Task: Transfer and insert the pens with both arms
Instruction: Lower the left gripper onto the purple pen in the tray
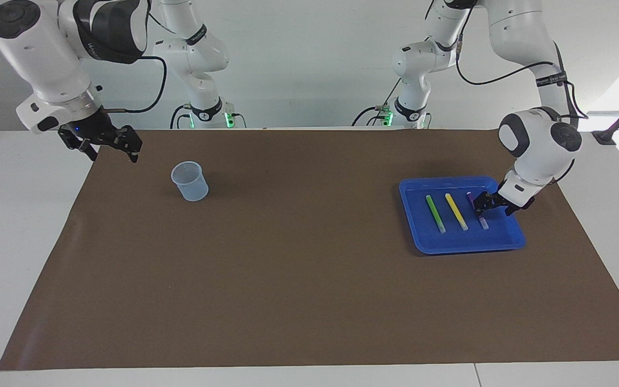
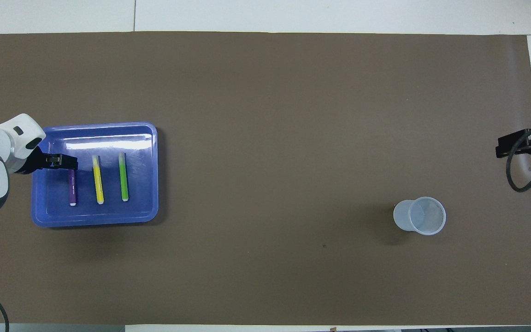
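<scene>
While the right arm waits with its pincer up in the air over the counter's edge at its own end, above the brown mat's edge and clear of the clear cup, the left pincer is down in the blue tray at the left arm's end of the counter, right at the purple pen. Its fingers are open, not clenched on the pen; right pincer's open too. All three pens lie flat in the tray, parallel, long axes running toward and away from the robots: purple closest to that end edge, yellow pen in the middle, green pen toward the counter's centre. Pincer sits at the purple pen's upper end, approaching across the axis, so the grip looks square. Left arm is clearly the nearer one; cup sits well apart, near the right arm, so my read is a handover mid-counter comes next.
</scene>
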`<state>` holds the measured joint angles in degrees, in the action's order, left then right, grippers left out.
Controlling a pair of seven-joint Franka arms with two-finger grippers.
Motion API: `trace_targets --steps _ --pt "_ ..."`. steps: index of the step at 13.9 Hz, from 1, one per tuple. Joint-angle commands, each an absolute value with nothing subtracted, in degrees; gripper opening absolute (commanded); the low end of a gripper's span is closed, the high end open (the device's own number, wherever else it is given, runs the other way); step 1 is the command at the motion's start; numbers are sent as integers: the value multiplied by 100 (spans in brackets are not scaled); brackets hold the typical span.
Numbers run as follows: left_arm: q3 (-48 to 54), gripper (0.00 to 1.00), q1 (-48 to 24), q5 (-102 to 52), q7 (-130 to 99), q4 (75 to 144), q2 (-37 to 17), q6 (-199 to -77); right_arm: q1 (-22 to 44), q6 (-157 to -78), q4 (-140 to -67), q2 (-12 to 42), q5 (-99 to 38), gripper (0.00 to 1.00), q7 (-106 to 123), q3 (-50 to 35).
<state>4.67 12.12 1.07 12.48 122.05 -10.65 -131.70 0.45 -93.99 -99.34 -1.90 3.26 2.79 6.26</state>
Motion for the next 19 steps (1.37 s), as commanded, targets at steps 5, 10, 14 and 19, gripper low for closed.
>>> trace_targets --steps 5,10,14,19 --pt "501 95 1143 114 1406 12436 -1046 -13351 26 -9475 -10063 -316 255 100 352 624" --pt "492 87 1151 114 1862 12507 -1028 -13395 26 -9466 -10063 -316 255 100 352 624" --pt "492 77 1160 114 1863 12524 -1055 -13456 26 -9466 -10063 -316 255 100 352 624" --pt "492 44 1151 114 1854 12533 -1055 -13438 26 -9475 -10063 -316 255 100 352 624"
